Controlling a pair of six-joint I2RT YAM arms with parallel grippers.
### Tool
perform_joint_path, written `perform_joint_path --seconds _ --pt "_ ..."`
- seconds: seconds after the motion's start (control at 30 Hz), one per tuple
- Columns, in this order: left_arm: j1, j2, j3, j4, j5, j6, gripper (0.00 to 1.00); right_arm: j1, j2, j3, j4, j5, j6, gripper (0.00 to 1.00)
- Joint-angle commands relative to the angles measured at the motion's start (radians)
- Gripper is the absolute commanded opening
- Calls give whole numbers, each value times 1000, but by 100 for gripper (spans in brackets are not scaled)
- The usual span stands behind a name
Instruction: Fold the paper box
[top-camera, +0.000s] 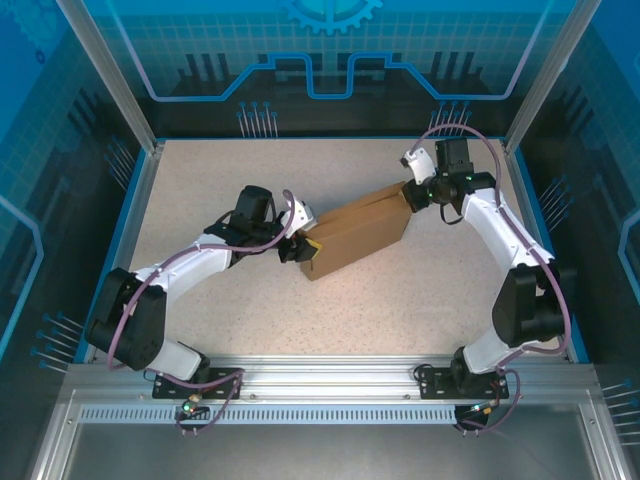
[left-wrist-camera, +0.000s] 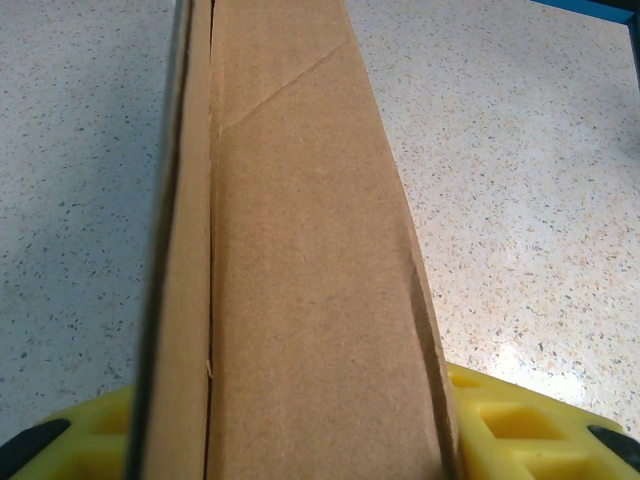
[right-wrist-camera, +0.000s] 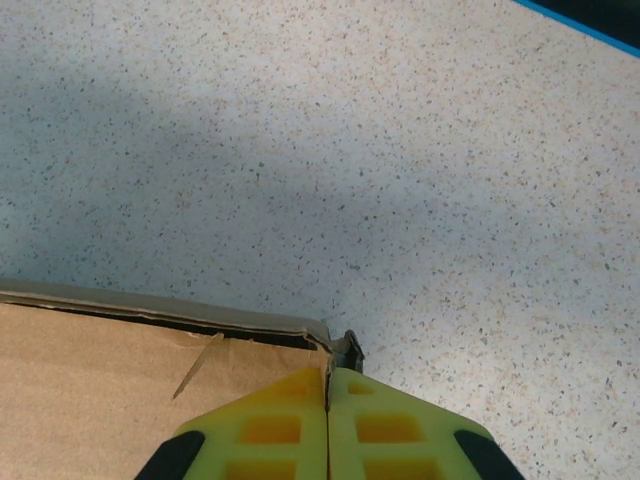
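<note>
While left hand (top-camera: 300, 246) clamps the paper box (top-camera: 355, 232) at its near end and right hand (top-camera: 410, 190) sits closed at the far corner, squeeze evenly, keeping walls square on the bench (top-camera: 400, 300).

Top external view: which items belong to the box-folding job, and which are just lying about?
Job:
- paper box, mid-table
- left gripper, clamped on the box's left end
- right gripper, shut at the box's right end

Not the job:
- speckled table
- aluminium rail along the near edge
- blue enclosure walls

These three are fixtures rather than loose items.
</note>
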Motion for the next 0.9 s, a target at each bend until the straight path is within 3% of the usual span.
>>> perform_joint_path --seconds 0.0,0.17,0.53,0.87 --pt "5 19 20 -64 -23 10 44 -3 -34 -63 16 5 8 7" --pt "5 18 20 -63 -23 11 44 -3 -71 -139 92 33 20 7" --pt "6 16 21 -57 -35 10 46 -3 -119 -261 236 -33 -13 7" --pt "5 8 18 -47 -47 -1 55 2 -164 -325 308 -69 4 7"
